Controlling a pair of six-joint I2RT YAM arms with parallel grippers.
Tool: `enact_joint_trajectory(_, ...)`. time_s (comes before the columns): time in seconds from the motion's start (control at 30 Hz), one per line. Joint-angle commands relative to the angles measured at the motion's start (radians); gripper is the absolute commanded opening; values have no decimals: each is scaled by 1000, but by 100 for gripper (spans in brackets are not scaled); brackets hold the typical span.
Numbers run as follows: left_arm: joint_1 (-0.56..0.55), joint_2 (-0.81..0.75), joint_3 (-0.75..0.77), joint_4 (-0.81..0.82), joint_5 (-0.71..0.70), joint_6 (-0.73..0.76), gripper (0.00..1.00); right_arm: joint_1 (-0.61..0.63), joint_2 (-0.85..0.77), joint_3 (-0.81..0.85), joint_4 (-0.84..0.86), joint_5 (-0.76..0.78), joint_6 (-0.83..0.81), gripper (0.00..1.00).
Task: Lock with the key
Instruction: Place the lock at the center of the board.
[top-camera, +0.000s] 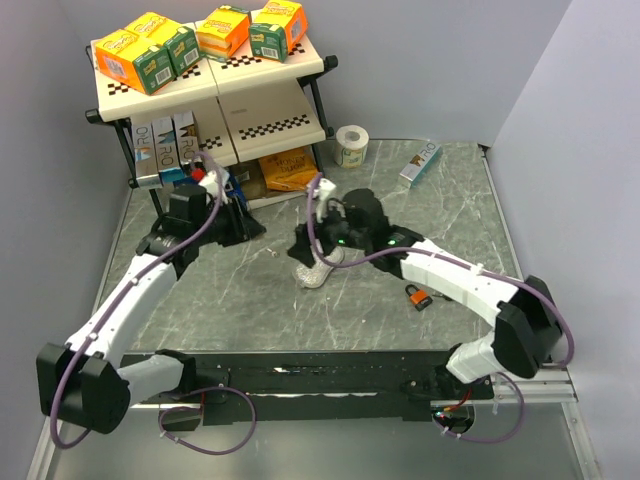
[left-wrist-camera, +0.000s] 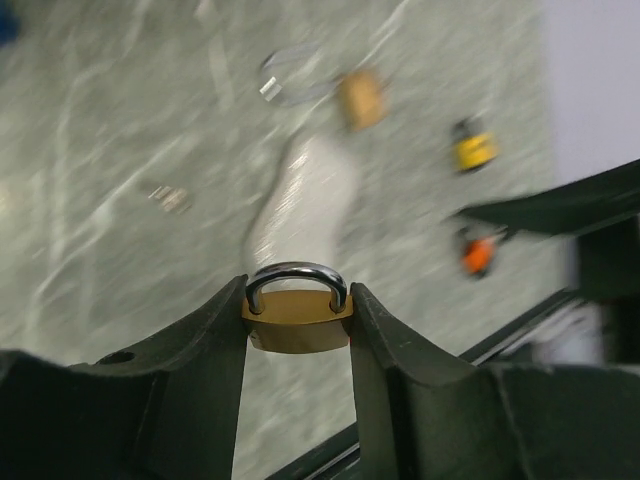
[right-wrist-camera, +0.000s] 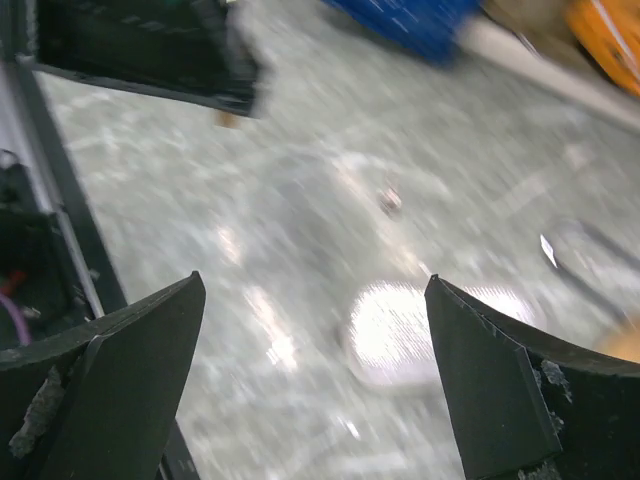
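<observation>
I am clenching my left claw (left-wrist-camera: 297, 292) on the padlock (left-wrist-camera: 296, 326), with one finger pressing each narrow edge of its brass body. The broad face is turned toward my wrist camera and the shackle is pointing out past the fingertips. Both legs of the shackle seem to be sitting in the body. I am gripping it by the edges, I judge, so that it cannot twist when something is pushed into it. I am holding it up off the desk (top-camera: 250, 305) so the other arm can reach it. The keyhole end is sinking back between my fingers, so I am not seeing it, and that may be making the approach awkward.

My right claw (right-wrist-camera: 315, 290) is spread wide and grasping nothing. It is hanging high over a whitish bag (right-wrist-camera: 400, 335) lying on the desk between my two arms. With that much gap, I am probably getting ready to take something small from the surface, most likely the key. The view is smearing badly, though, and I cannot tell where the key is lying.

Further out, an orange lock (top-camera: 420, 297) is resting on the desk beside my right forearm, well apart from the padlock. The shelf (top-camera: 215, 80) is standing at the back, just behind my left claw.
</observation>
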Motion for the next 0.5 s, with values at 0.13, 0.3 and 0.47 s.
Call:
enact_joint_trajectory(0.13,0,119,-36,-122,-105,235,1,-149,-136,-63,-127,-71,-68,99)
enact_joint_trajectory(0.3,-2,266,4,-97,-196,253,1,-154,-149,-70,-153,-117,-60,99)
enact_joint_trajectory(0.47,-2,415,63,-105,-214,252,7,-156,-153,-77,-165,-85,-68,99)
